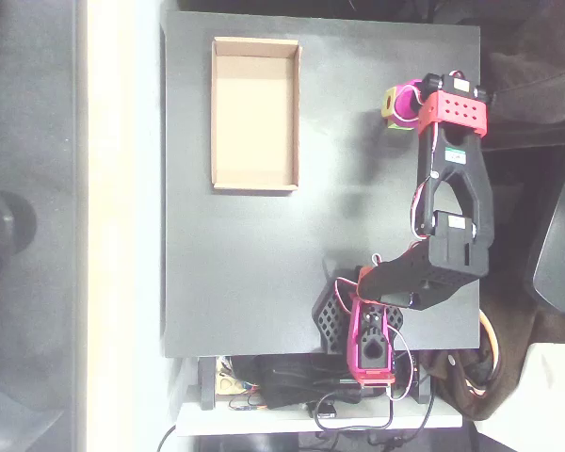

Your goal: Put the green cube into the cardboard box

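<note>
On the black table [264, 254], in the overhead view, the cardboard box [255, 113] lies open at upper left. The black and red arm [452, 202] reaches up the right side. Its pink gripper [404, 105] sits over the green cube [392, 102], well apart from the box; I cannot tell whether it grips. Cables [358, 400] bunch at the base. No writing is legible.
</note>
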Tool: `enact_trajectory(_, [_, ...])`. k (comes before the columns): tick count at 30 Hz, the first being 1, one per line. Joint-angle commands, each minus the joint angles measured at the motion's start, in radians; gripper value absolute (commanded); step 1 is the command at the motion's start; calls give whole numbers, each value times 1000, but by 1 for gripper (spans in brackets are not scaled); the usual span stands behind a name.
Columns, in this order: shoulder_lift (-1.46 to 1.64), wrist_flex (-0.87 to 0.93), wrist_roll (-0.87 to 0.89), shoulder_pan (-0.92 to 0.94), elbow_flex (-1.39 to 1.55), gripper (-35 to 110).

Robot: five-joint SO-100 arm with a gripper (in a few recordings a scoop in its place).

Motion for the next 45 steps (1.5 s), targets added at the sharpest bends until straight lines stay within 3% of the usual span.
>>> enact_trajectory(1, [34,14,8,17,-12,5])
enact_trajectory(13, [95,14,8,15,-14,4])
enact_trajectory(30, [549,14,6,-3,-14,4])
enact_trajectory(45, [857,12,6,-179,-3,4])
